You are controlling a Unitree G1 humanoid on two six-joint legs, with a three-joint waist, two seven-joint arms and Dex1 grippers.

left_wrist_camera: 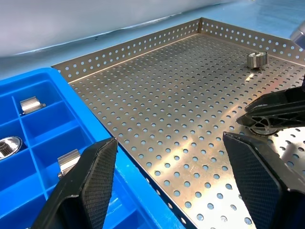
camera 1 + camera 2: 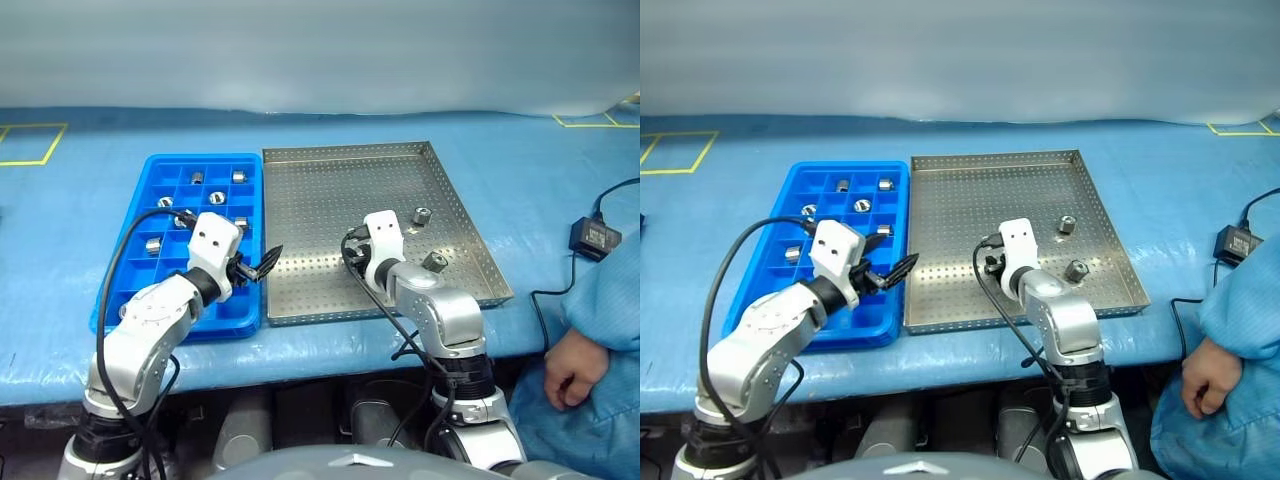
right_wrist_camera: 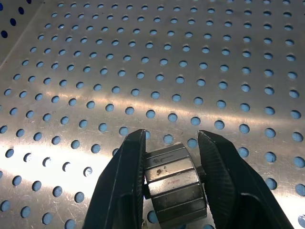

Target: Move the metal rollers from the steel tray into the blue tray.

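Right gripper (image 3: 169,179) pinching roller (image 3: 174,183) between both fingers, low over steel tray (image 2: 330,210) floor. Steel tray next: two more rollers (image 2: 422,216) loose near its right side. Blue tray (image 2: 165,165) touching its left edge, rollers in several compartments. Left gripper (image 2: 262,265) spread wide, empty, over seam between trays.

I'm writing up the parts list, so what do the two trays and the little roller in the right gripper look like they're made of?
Steel tray: bare metal, probably steel, with a brushed grey sheen and punched holes.
Blue tray: likely moulded plastic, uniformly glossy blue.
Metal roller, clamped in the right gripper: polished metal with bright faceted reflections.
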